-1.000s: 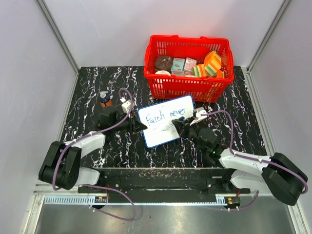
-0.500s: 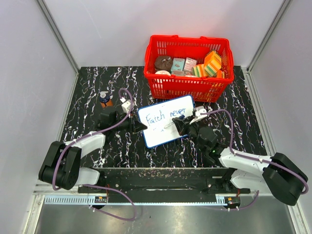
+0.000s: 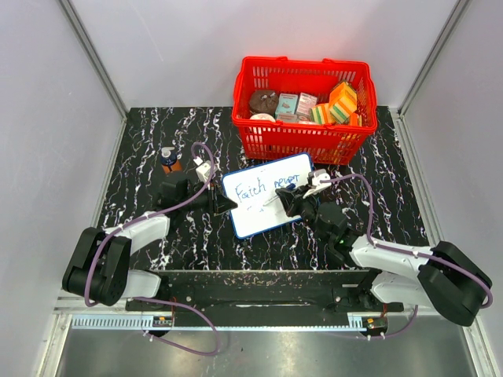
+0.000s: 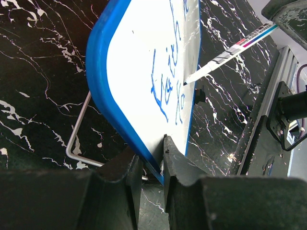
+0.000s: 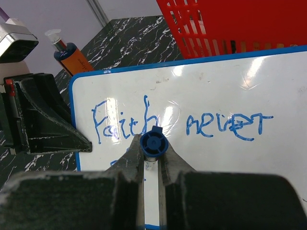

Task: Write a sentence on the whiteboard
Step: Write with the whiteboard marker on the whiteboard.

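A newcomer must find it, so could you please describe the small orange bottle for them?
From the red basket at the back of the table, look left. The bottle stands alone left of the whiteboard, behind the left gripper. Unlike the basket's goods, it sits on the table itself, orange with a dark blue collar.

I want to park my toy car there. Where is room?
Bare table left of the red basket, behind the orange bottle; also right of the right gripper. Crowded in the middle: left gripper grips the whiteboard, right gripper the marker.

Blue-framed white whiteboard (image 3: 255, 218), red basket (image 3: 299, 144)
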Motion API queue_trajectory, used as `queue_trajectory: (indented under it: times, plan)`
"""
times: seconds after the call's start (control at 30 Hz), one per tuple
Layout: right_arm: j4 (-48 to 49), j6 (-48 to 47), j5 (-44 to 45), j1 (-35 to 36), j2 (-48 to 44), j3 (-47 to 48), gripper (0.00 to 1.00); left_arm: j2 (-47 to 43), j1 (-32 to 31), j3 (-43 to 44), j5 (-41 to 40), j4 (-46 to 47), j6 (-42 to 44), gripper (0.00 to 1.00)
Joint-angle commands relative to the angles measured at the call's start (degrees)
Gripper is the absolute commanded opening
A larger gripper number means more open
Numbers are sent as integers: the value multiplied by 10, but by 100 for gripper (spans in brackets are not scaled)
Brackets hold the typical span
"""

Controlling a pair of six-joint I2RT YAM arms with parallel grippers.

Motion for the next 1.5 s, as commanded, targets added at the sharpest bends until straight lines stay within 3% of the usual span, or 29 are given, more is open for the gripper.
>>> queue_trajectory:
  times: [0.0,0.47,1.47]
  plan:
    - [25,-6,21,-3,10,19,0,-5,3,6,-65,-1,83,0]
    - [3,-16,64,-5,-10,14,0,-4,3,6,-64,-1,82,0]
    - [-12,21,17,-6,-15,-22,0,-5,3,6,-64,0,83,0]
